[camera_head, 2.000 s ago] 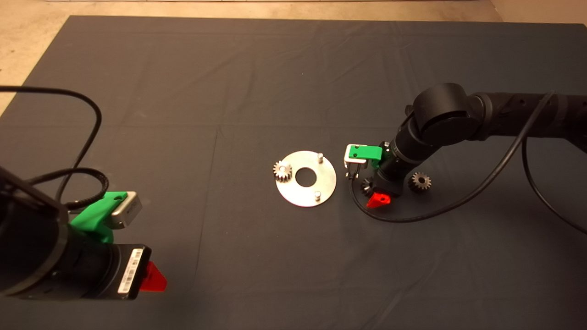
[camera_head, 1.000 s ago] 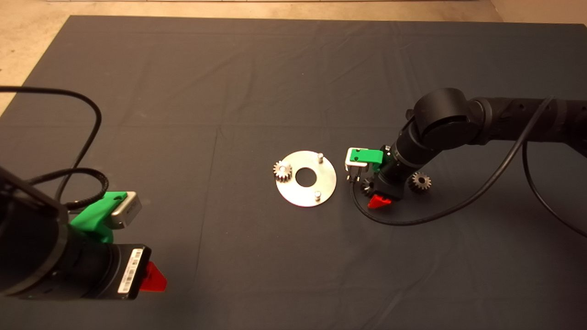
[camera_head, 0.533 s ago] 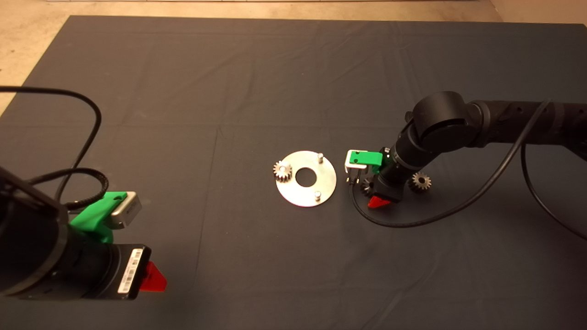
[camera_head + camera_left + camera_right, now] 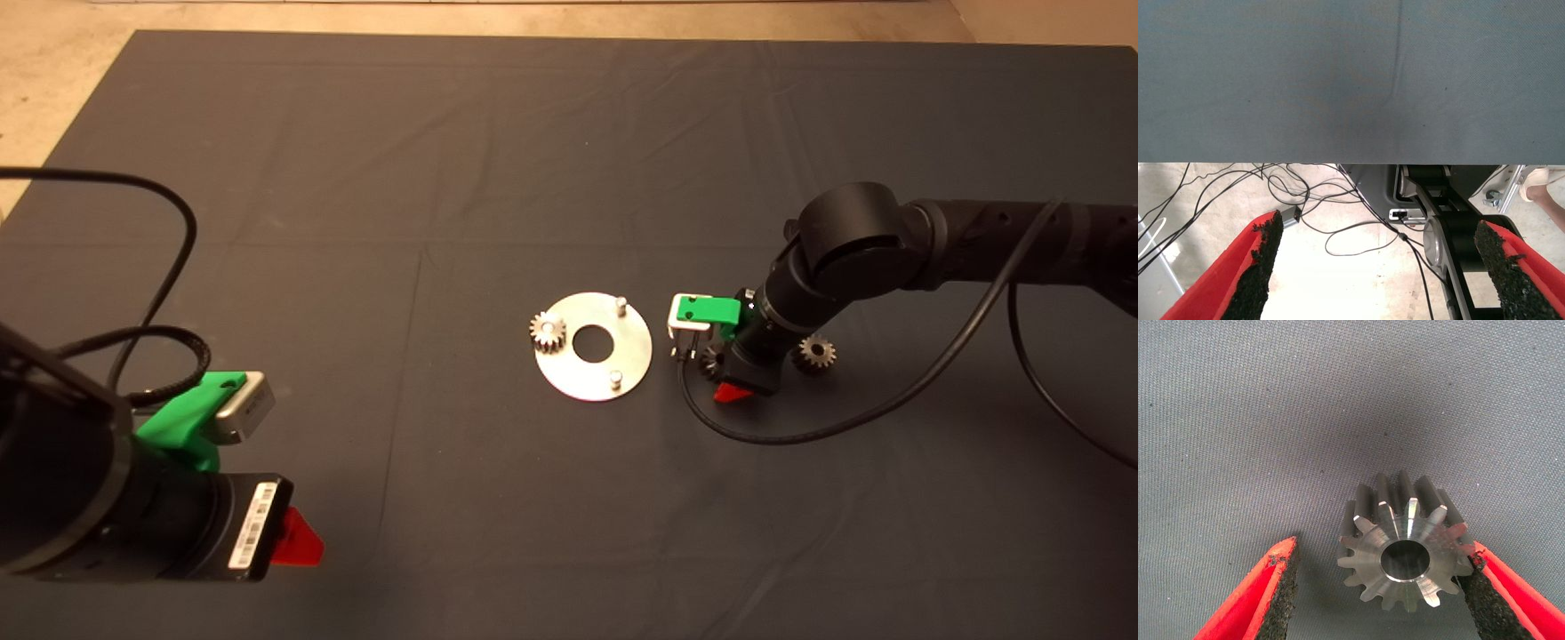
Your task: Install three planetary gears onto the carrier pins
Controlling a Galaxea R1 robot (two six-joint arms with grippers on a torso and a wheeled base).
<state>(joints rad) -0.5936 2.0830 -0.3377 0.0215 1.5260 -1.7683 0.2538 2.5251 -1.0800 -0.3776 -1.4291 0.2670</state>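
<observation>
1. Scanning from the left: left gripper (image 4: 293, 538) parked at the lower left edge of the dark grey mat (image 4: 356, 178), off the work. Its wrist view shows red fingers (image 4: 1261, 260) spread wide, nothing between them, only mat edge and floor cables beyond.
2. Centre: flat round shiny metal disc with large centre hole (image 4: 593, 358). One small silver-grey toothed spur gear (image 4: 548, 332) sits on the pin at the disc's left rim. Two short silver cylindrical pins bare: far one (image 4: 621, 305), near one (image 4: 614, 378).
3. Just right of the disc: right gripper (image 4: 731, 378) low over the mat, straddling the second silver-grey gear (image 4: 1405, 550).
4. Wrist view: that gear lies flat on the mat, bore up. One black pad (image 4: 1481, 597) touches or nearly touches the teeth; the other pad (image 4: 1281, 593) stands apart. So partly open, no grip yet.
5. Further right: third silver-grey gear (image 4: 815, 353) loose on the mat, just beyond the right arm's wrist.
6. Handling, my read: solid metal, rigid, dense for its size, no fragility. Tooth tips give the pads bite, but the round profile can spin or squirt out if pinched off-centre.
7. Take it across the full diameter, on the tooth flanks, pads centred, bore kept clear and vertical for the pin.
</observation>
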